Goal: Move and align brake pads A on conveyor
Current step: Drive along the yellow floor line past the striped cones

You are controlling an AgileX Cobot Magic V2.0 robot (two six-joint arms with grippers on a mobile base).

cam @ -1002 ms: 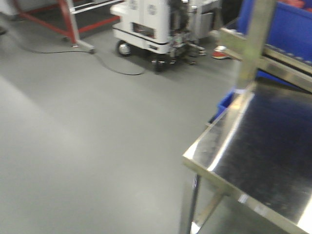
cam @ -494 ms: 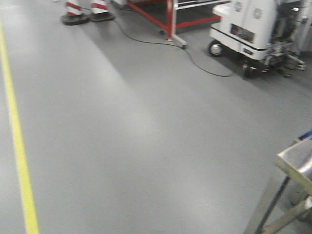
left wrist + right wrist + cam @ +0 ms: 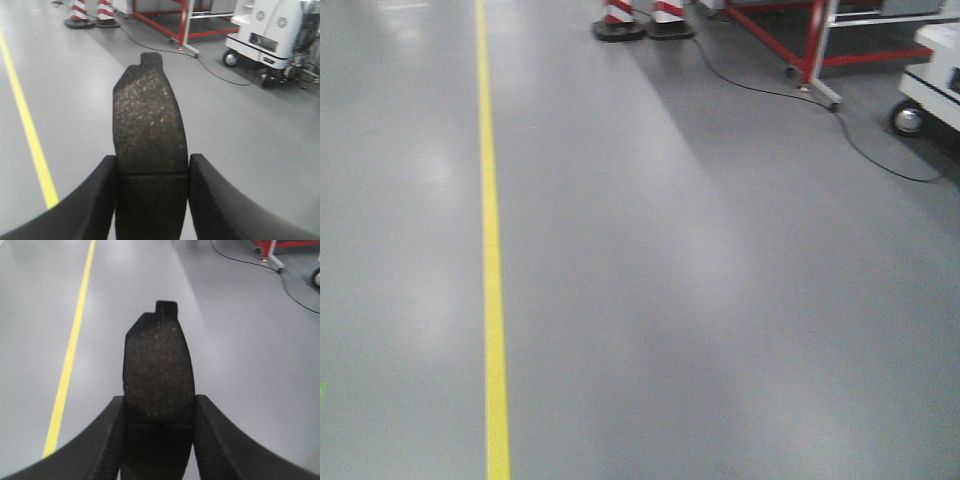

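Observation:
A dark speckled brake pad [image 3: 150, 120] with a centre groove sticks forward from my left gripper [image 3: 152, 172], which is shut on its near half. My right gripper [image 3: 159, 412] is likewise shut on a second brake pad [image 3: 158, 367], its notched backing plate showing at the far tip. Both pads hang in the air over the grey floor. The conveyor is out of view. Neither gripper shows in the front view.
A yellow floor line [image 3: 492, 250] runs down the grey floor. Striped cone bases [image 3: 642, 20] stand at the back. A red frame [image 3: 800, 45] with a black cable [image 3: 860, 130] and a white wheeled machine [image 3: 270, 30] are at the far right.
The front view has swung left: the steel table slid out of frame on the right, and the yellow line and cones came into view.

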